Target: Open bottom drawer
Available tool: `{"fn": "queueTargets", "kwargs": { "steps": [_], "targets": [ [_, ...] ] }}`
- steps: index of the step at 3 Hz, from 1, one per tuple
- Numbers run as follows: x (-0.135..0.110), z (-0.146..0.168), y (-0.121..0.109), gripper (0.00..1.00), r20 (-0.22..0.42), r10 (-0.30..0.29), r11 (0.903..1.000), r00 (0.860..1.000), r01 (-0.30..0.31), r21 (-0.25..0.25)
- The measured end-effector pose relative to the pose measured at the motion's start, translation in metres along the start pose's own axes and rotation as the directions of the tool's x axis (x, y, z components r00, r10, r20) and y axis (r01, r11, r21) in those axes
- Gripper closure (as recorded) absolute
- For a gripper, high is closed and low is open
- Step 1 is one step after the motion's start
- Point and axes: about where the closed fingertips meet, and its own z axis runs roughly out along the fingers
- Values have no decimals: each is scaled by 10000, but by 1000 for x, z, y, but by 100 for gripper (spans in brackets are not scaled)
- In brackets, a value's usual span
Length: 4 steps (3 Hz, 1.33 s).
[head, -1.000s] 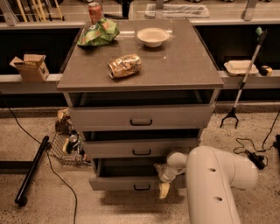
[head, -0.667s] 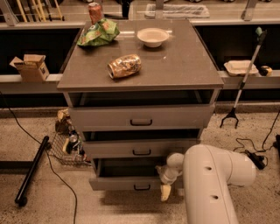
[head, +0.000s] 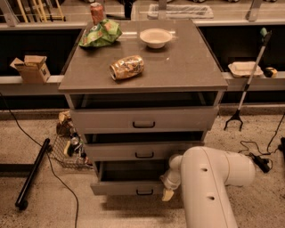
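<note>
The bottom drawer [head: 120, 187] is the lowest grey front of the cabinet, with a small dark bar handle [head: 144, 192]. It stands pulled out a little, and its dark inside shows above the front. My gripper [head: 168, 192] is at the drawer's right front corner, just right of the handle, with a yellowish fingertip [head: 167, 195] pointing down. The white arm [head: 209, 187] comes in from the lower right and hides the drawer's right end.
The middle drawer [head: 143, 151] and top drawer [head: 143, 119] stand slightly open. On the cabinet top are a white bowl [head: 156, 37], a green chip bag [head: 127, 67] and a can [head: 96, 11]. A wire basket [head: 67, 148], cables and a dark pole [head: 33, 173] lie left; a grabber tool [head: 247, 84] leans right.
The arm has shifted very slightly to the left; the gripper stays at the drawer's right front corner. The bottom drawer looks pulled out about as far as before.
</note>
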Motion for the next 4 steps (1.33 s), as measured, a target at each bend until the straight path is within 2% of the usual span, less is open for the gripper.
{"fn": "queueTargets", "kwargs": {
  "steps": [2, 3, 4],
  "targets": [
    [-1, -8, 7, 88, -146, 52, 10000, 9999, -52, 24],
    [-1, -11, 11, 100, -198, 79, 9999, 9998, -77, 103],
    [-1, -10, 11, 100, -198, 80, 9999, 9998, -78, 103]
  ]
}}
